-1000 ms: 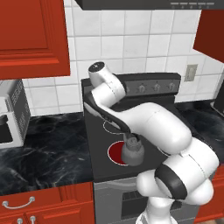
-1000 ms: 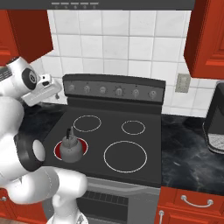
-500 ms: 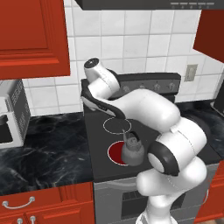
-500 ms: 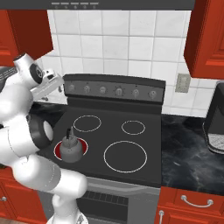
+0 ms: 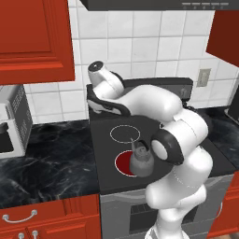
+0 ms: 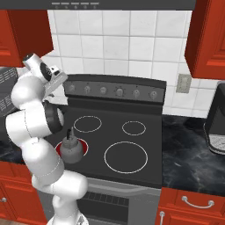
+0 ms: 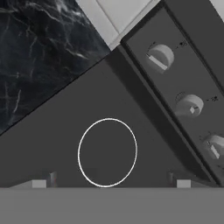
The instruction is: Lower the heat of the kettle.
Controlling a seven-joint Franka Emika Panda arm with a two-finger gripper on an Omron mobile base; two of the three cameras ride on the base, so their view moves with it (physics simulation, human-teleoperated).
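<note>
The grey kettle (image 5: 141, 161) (image 6: 71, 147) stands on the front left burner (image 5: 122, 163), which glows red. My gripper (image 6: 60, 84) (image 7: 111, 183) hovers over the stove's back left corner, well behind and above the kettle. Its fingertips (image 7: 43, 183) are spread wide and hold nothing, so it is open. Below it lies the back left burner ring (image 7: 107, 152). A row of several knobs (image 6: 119, 92) runs along the stove's back panel. The nearest three knobs (image 7: 159, 57) (image 7: 190, 106) (image 7: 214, 146) lie just to the right in the hand view.
A black marble counter (image 5: 51, 158) (image 7: 35, 43) flanks the stove. A microwave (image 5: 10, 122) sits at the left and a dark coffee machine (image 6: 217, 121) at the right. Red cabinets (image 5: 32, 42) and a range hood (image 6: 123, 4) hang above.
The arm has folded, with its elbow swinging up away from the base. The hand has edged slightly nearer the knob panel. The kettle has not moved.
</note>
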